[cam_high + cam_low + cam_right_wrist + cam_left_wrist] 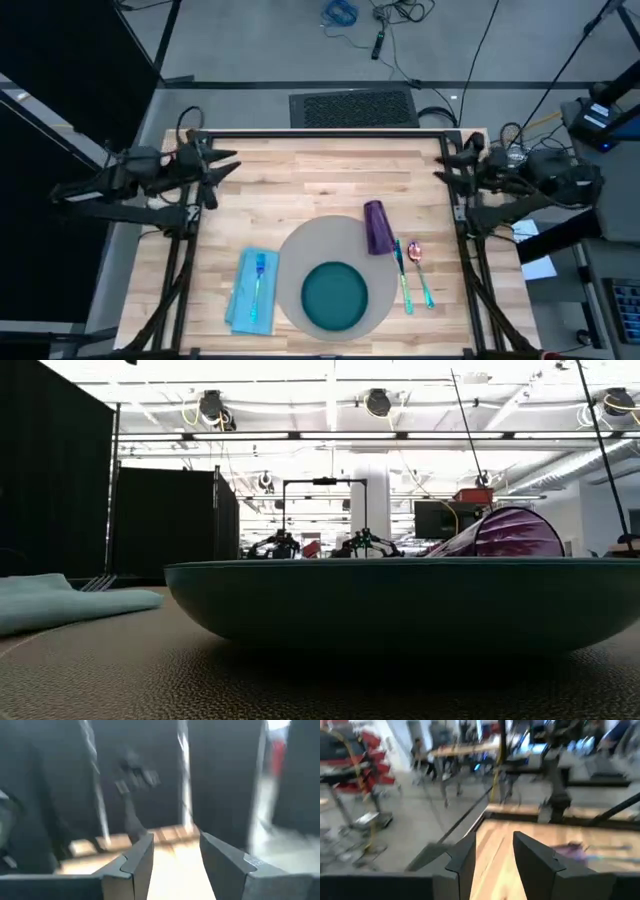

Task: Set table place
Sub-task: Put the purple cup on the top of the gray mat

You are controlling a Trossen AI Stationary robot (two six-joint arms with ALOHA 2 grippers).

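The worktop (pixel 330 170) is a broad slab of pale butcher block in a black frame, and most of it lies bare; everything laid out sits along its near edge. The grey placemat (pixel 300 248) lies about midway along that edge, and the dark teal plate (pixel 334 296) rests on its near half. To me the setting looks all but finished.

The one piece that seems out of order is the purple cup (pixel 377 227): it lies on its side across the placemat's far right rim, mouth toward the near edge, rather than standing upright. I judge that righting it is what remains, if anything does.

Toward the near left corner a light blue napkin (pixel 251 293) lies just beside the placemat, with a blue fork (pixel 257 283) on top of it. On the placemat's other side a green-handled utensil (pixel 403 275) and a spoon (pixel 419 266) with a pinkish bowl lie side by side, close to the cup but apart from it.

Both arms wait well clear of the setting. The left hand (pixel 226 166) hangs over the far left corner, fingers (pixel 462 865) parted and holding nothing. The right hand (pixel 447 166) hangs over the far right corner, likewise released and empty. Nothing on the bare wood stands between either hand and the cup; the utensils beside it are the only things to avoid.
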